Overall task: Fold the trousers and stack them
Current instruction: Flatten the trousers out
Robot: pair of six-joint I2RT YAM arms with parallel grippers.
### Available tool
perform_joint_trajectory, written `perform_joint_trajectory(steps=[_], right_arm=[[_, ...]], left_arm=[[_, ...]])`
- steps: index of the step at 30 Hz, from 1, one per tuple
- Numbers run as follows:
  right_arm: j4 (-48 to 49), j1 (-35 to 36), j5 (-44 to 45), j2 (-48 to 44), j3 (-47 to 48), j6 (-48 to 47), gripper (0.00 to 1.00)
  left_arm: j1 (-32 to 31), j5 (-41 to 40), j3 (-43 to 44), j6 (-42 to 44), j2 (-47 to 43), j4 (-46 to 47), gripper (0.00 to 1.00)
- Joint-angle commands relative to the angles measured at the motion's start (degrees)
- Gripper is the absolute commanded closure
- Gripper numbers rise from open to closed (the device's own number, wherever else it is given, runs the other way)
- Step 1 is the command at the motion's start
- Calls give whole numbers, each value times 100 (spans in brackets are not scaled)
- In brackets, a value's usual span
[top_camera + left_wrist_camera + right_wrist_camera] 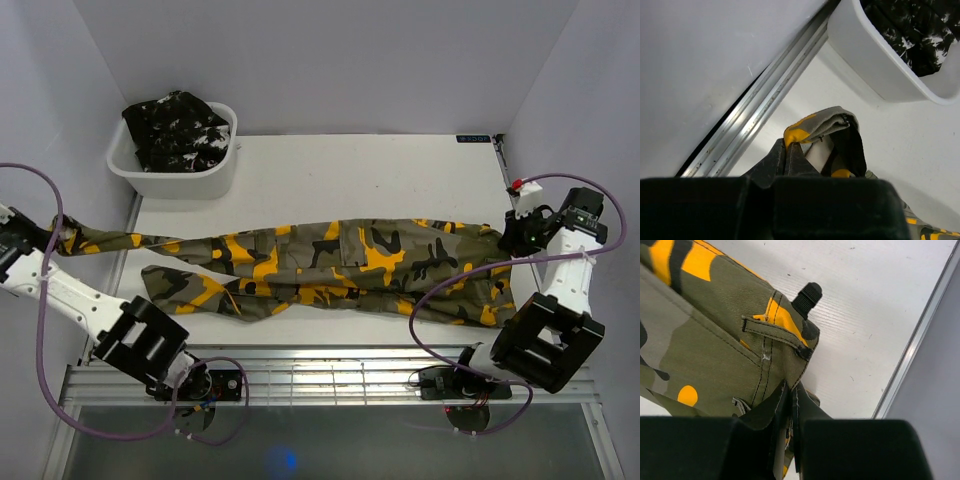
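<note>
- Olive-grey trousers [330,265] with orange-yellow and black patches lie stretched left to right across the near half of the white table [380,180]. The waist is at the right and the two legs run left.
- Just nearer than the trousers, a slatted metal rail [330,370] runs along the table's near edge, and purple cables [45,330] loop from both arms.
- The nearer leg lies flat, its end short of the table's left edge.
- The farther leg reaches past that left edge, where the left gripper [55,240] pinches its hem. In the left wrist view the fingers [790,155] are pressed together on the folded hem, which is held above the table beside an aluminium rail [765,110].
- At the right end, the right gripper [512,235] clamps the waistband. The right wrist view shows its fingers [785,405] closed on the cloth just below a belt loop, close to the table's right edge.
- At the far left corner, well apart from the spread pair, stands a white tub [170,180].
- Black trousers [180,130] with white flecks are heaped in the tub, rising above its rim.
</note>
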Motion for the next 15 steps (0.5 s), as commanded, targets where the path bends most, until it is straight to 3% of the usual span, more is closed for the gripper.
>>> perform_joint_trajectory(steps=[1, 6, 11, 15], right_arm=[[397, -175, -43, -10, 386, 69, 92], [449, -219, -358, 253, 526, 331, 92], [642, -219, -535, 526, 693, 657, 92], [1388, -219, -579, 816, 834, 1228, 92]], left_arm=[[837, 1027, 527, 343, 358, -274, 100], [1015, 2899, 958, 1676, 1254, -1370, 100], [735, 3076, 618, 2426, 1072, -1470, 100], [-20, 2237, 116, 2156, 711, -874, 100]])
